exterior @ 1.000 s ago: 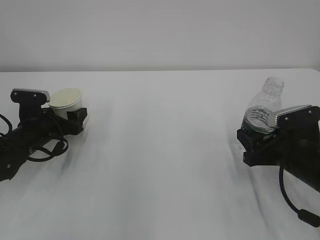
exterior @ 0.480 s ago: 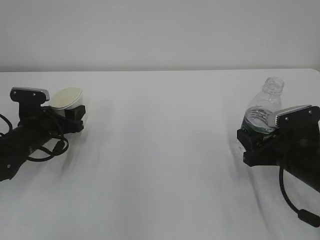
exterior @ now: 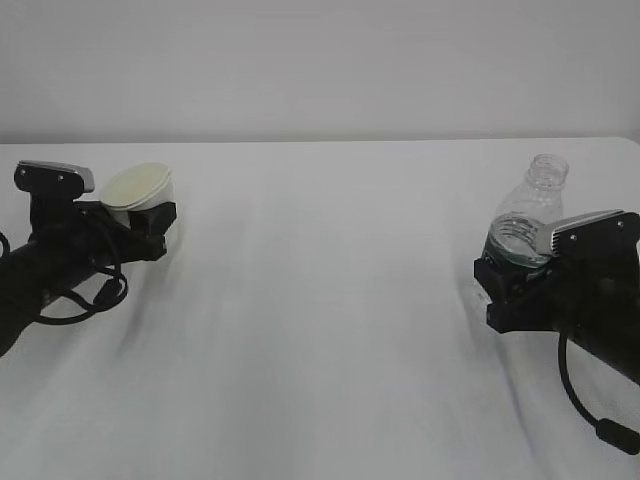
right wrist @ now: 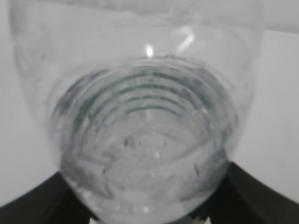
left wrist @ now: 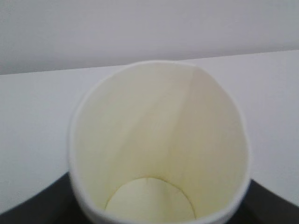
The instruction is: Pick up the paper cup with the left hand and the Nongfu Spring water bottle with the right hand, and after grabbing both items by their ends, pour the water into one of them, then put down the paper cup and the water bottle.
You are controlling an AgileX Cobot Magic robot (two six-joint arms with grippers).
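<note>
On the left side of the white table (exterior: 320,300), the left hand (exterior: 140,222) had the paper cup (exterior: 137,197) between its fingers. The cup was leaning, with its mouth tipped toward the left and the near side. In the left wrist view the rim (left wrist: 159,65) looked pressed a little out of round, so I judged that the fingers were gripping the cup low on its body, near the bottom. The inside of the cup was dry and pale yellow.

On the right side, the right hand (exterior: 510,290) was holding the Nongfu Spring water bottle (exterior: 528,220) around its lower part. The bottle stood almost upright, and its open neck was free above the gripper. A little water (right wrist: 140,154) could be seen low in the bottle. The two things were well apart, one at each end of the table.

The step in hand seemed to be the securing and first lifting of both things. To do it well, I think the left hand should not squeeze harder, because the thin paper wall gives way easily. It should bring the cup upright before the pouring. The right hand should keep the bottle vertical while it moves toward the middle, since there is no cap on it. Only then should the neck tilt over the cup's mouth, slowly.
</note>
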